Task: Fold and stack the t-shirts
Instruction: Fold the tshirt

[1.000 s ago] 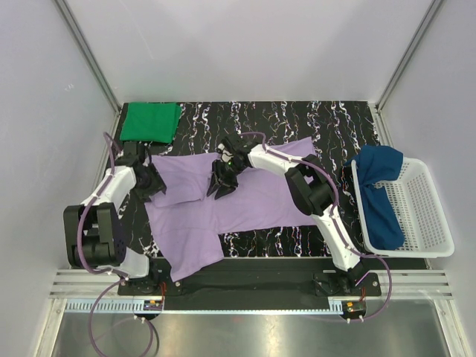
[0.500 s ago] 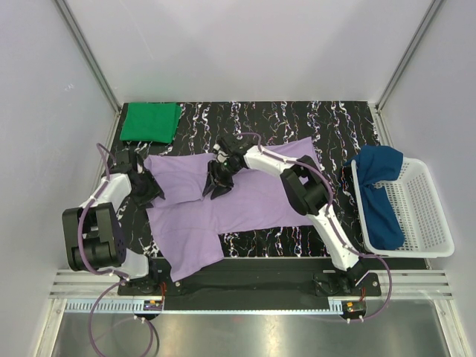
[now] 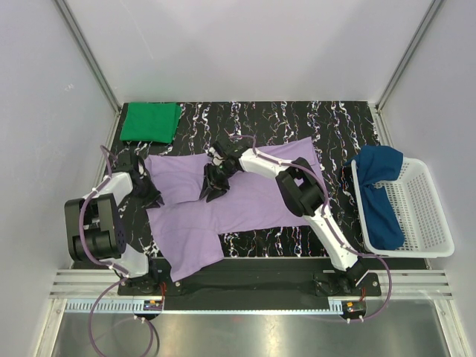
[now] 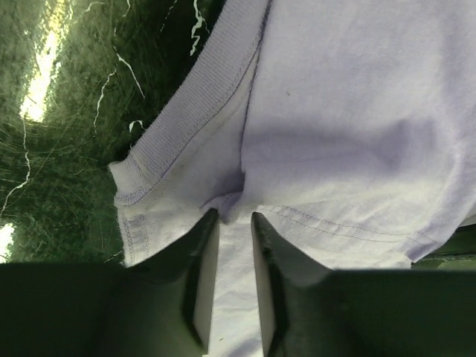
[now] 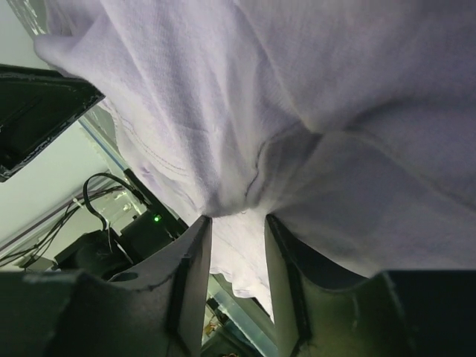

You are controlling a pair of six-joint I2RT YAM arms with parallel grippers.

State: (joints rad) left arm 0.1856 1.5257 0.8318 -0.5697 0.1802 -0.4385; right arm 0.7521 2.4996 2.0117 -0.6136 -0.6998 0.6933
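Note:
A lavender t-shirt lies spread on the black marbled table, its left part doubled over. My left gripper is at the shirt's left edge. In the left wrist view the left gripper has its jaws drawn in on a small pucker of lavender cloth near the ribbed collar. My right gripper is over the shirt's middle, and in the right wrist view that gripper is closing on a raised bunch of the lavender shirt. A green t-shirt lies folded at the back left. A dark blue t-shirt hangs over the basket's rim.
A white mesh basket stands at the right edge of the table. White walls and metal posts close in the back and sides. The arm bases and rails run along the near edge.
The left jaws have closed in on the shirt's edge. The right gripper has shifted a little to the left.

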